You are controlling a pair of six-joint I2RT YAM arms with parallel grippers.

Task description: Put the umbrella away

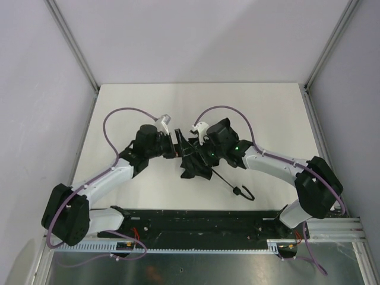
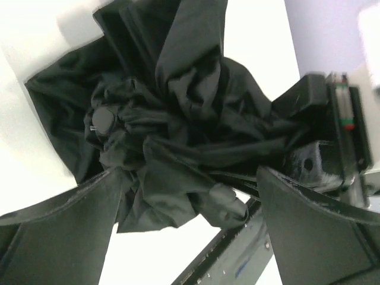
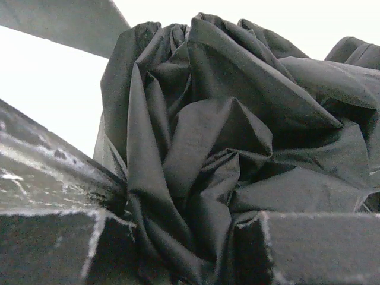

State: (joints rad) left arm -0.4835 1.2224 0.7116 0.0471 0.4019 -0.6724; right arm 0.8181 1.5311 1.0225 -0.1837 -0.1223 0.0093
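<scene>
The black umbrella (image 1: 195, 163) lies crumpled at the middle of the white table (image 1: 196, 107). Its thin shaft (image 1: 222, 178) runs toward the near right and ends at the knob handle (image 1: 239, 191) with its strap. My left gripper (image 1: 176, 147) is at the canopy's left side and stands open. In the left wrist view its gripper (image 2: 189, 178) has wide-set fingers (image 2: 71, 219) flanking the bunched canopy (image 2: 178, 107) without pinching it. My right gripper (image 1: 199, 151) comes in from the right. In the right wrist view, folds of canopy (image 3: 225, 119) are squeezed between the right gripper's (image 3: 190, 219) jaws.
A black rail plate (image 1: 196, 219) runs along the near edge between the arm bases. Grey walls close in the table at the left, back and right. The right gripper's body (image 2: 320, 130) sits close beside the left fingers.
</scene>
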